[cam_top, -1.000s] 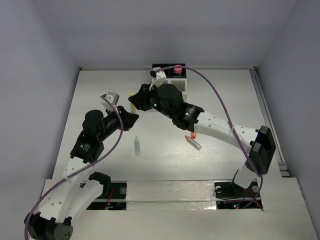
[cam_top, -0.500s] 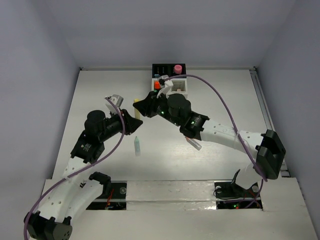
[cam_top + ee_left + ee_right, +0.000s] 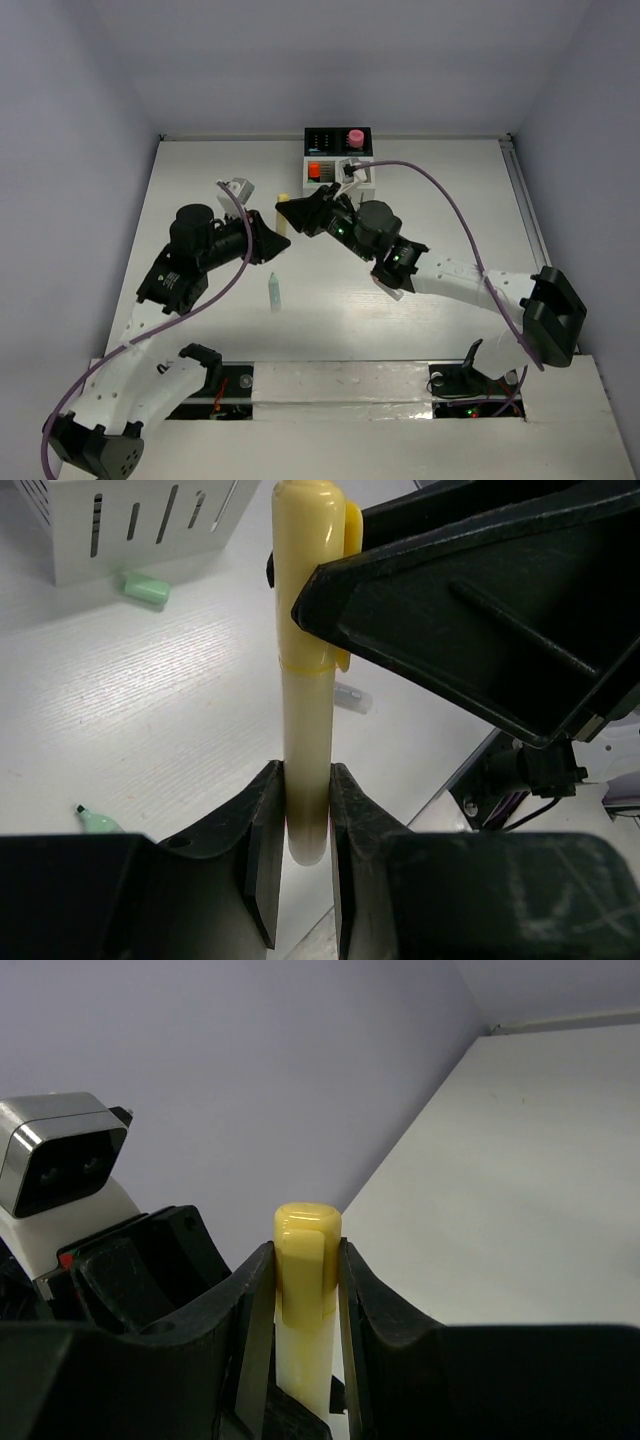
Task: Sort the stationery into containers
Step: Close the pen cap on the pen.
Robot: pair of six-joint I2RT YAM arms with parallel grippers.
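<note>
So both arms have the same yellow highlighter (image 3: 305, 680) at once. The left gripper (image 3: 305, 820) is pinched tight on the pale barrel end, and the right gripper (image 3: 305, 1260) is squeezed on the cap end. It's a stubby, pastel thing with a rounded cap, a flat clip and a seam where the cap meets the body. It's up off the table (image 3: 440, 200), near the organizer (image 3: 325, 137). A green highlighter (image 3: 273, 292) is lying loose below.

Top external view high behind the table's (image 3: 200, 180) near edge, looking down across it, left wrist view close-up facing rightward, right wrist view close-up facing the left wall (image 3: 250, 1060), both sharing the yellow highlighter (image 3: 305, 680)
</note>
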